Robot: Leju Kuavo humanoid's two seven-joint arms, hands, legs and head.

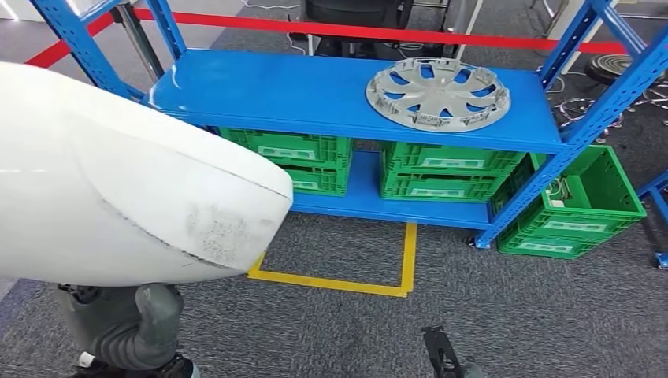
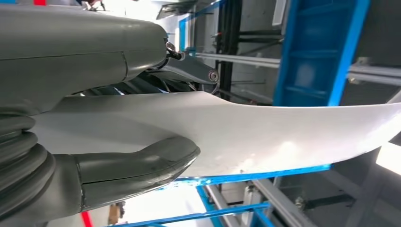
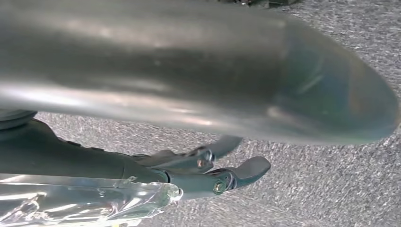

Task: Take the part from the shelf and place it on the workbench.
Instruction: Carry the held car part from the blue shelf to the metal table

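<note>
Part (image 1: 118,197) — a big white curved shell — is off the shelf (image 1: 299,94), held up close in the near left of the head view and well apart from it. The left robot hand (image 2: 85,61) grips it, the thick thumb (image 2: 142,163) pressed on one face and the darker fingers (image 2: 189,71) on the other. The blue shelf stands ahead on grey carpet (image 1: 512,315), with green crates (image 1: 449,169) on its lower level and two more crates stacked on the floor at its right end. A grey hubcap (image 1: 438,93) lies flat on the top level, toward the right. The right robot hand (image 3: 198,165) hangs over the carpet — fingers loosely spread, holding nothing.
</note>
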